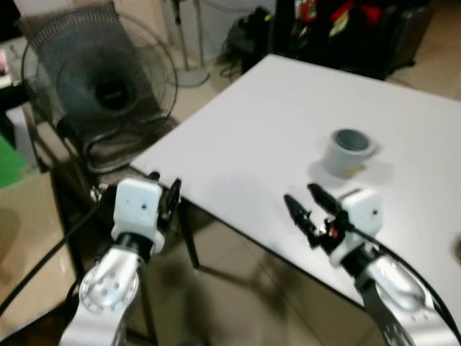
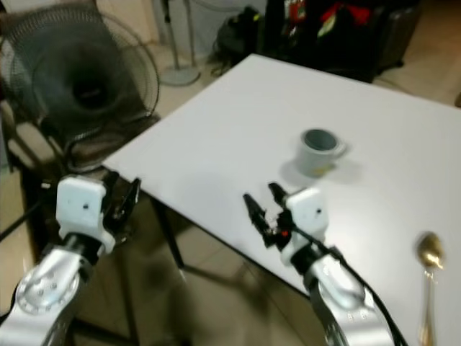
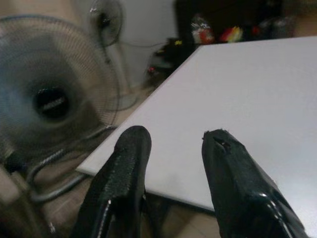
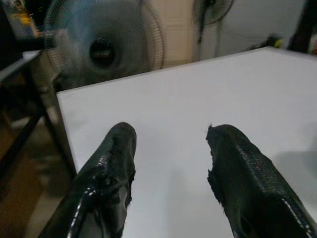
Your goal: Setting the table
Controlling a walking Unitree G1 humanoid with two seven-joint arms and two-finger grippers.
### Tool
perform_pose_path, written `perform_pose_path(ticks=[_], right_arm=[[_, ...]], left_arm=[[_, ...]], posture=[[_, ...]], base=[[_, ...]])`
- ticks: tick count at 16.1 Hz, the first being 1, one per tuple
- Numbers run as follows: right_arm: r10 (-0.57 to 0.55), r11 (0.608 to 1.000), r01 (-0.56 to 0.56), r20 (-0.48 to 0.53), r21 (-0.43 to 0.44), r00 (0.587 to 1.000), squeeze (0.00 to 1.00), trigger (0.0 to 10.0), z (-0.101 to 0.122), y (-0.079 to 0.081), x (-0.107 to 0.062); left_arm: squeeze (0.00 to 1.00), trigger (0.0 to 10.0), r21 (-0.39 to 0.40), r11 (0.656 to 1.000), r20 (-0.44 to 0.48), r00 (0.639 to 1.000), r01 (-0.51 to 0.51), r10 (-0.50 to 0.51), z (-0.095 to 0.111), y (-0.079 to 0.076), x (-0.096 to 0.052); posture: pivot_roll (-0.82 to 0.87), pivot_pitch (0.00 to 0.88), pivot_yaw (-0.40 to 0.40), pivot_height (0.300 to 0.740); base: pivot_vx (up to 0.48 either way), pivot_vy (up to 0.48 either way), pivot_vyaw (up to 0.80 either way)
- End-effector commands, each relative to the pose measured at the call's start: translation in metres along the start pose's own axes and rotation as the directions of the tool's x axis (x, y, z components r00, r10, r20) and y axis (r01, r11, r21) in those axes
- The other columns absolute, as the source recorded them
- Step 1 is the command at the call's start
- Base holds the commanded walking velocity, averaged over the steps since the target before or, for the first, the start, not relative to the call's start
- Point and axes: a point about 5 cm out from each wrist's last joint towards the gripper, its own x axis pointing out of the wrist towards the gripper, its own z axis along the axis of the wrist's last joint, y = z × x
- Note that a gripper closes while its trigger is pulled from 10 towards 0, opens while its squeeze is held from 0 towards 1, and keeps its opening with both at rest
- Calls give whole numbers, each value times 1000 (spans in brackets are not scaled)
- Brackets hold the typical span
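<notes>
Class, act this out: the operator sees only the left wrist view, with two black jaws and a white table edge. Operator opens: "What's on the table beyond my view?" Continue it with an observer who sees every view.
Observer: A grey mug stands upright on the white table, apart from both arms.
Operator: Any cutlery?
Observer: Yes, a gold spoon lies near the table's edge on the robot's right.
Operator: Where is the other arm?
Observer: The right gripper hovers over the near table edge, jaws open and empty, short of the mug.
Operator: And mine?
Observer: The left gripper is off the table's left corner, over the floor, jaws apart, near a standing fan.
</notes>
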Motion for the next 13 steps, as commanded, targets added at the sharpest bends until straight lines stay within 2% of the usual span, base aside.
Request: perform_pose_path(ticks=[1,3,4,5,9,13], right_arm=[[16,1000,-16,19,14,1000,0,10000,3,2,1],[27,1000,-27,8,-2,1000,0,10000,2,3,2],[-21,1000,21,30,-12,999,0,10000,4,-1,4],[-36,999,34,35,34,999,0,10000,5,-3,6],[-65,996,63,22,55,998,0,10000,2,-4,7],[-65,994,64,14,88,998,0,10000,0,-4,8]], left_arm=[[0,10000,10,1000,-13,1000,-17,17,-2,2,-3],[0,10000,9,1000,-10,1000,-24,24,-1,3,-2],[0,10000,4,999,-5,999,-33,33,0,4,-1],[0,10000,-6,999,-2,999,-41,41,0,5,0],[0,10000,-25,999,-3,999,-36,36,1,5,1],[0,10000,-31,999,3,999,-34,34,4,6,2]], posture=[[-30,76,41,740],[-28,76,39,740],[-28,76,39,740],[-28,76,39,740],[-25,78,38,740],[-20,77,36,740]], base=[[0,0,800],[0,0,800],[0,0,800],[0,0,800],[0,0,800],[0,271,800]])
